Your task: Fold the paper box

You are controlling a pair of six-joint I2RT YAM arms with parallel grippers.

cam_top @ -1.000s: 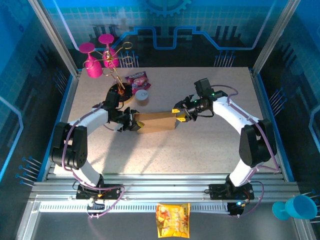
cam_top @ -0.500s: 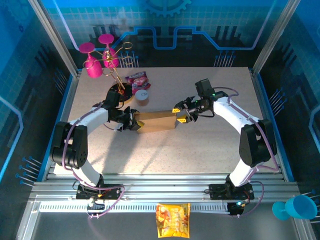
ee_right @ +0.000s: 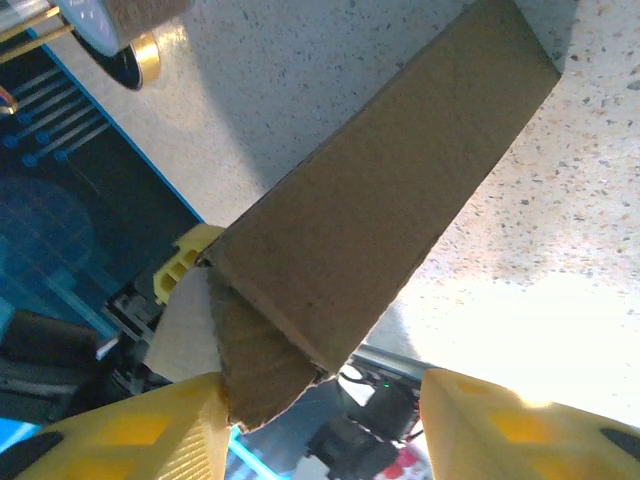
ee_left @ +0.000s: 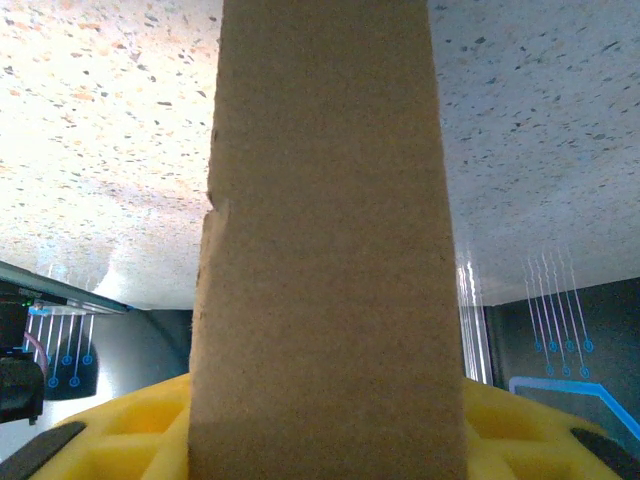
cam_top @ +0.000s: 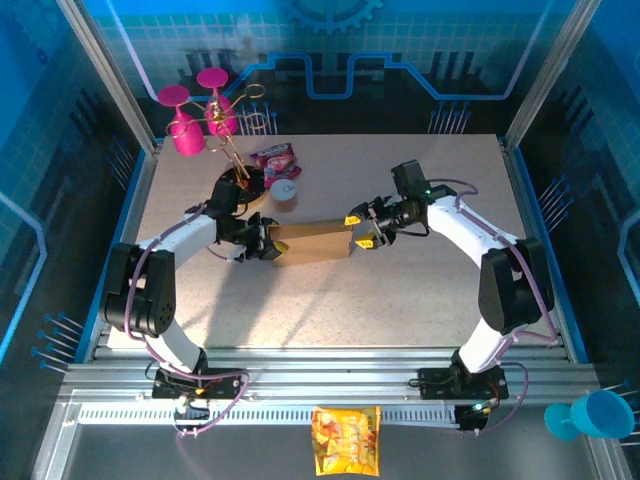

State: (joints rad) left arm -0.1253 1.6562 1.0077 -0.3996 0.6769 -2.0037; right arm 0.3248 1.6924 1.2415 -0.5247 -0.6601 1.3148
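My left gripper (cam_top: 272,244) clamps the box (cam_top: 312,243) at its left end, so my right gripper (cam_top: 360,232), jaws apart astride the right end, should tuck the flap (ee_right: 252,372) in squarely.

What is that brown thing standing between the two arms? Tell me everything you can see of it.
The paper box is plain brown cardboard, unmarked, tall and narrow, standing upright on the speckled table. The left gripper clamps its left end; the right gripper, open, straddles its right end, where a rough-edged flap sticks out.
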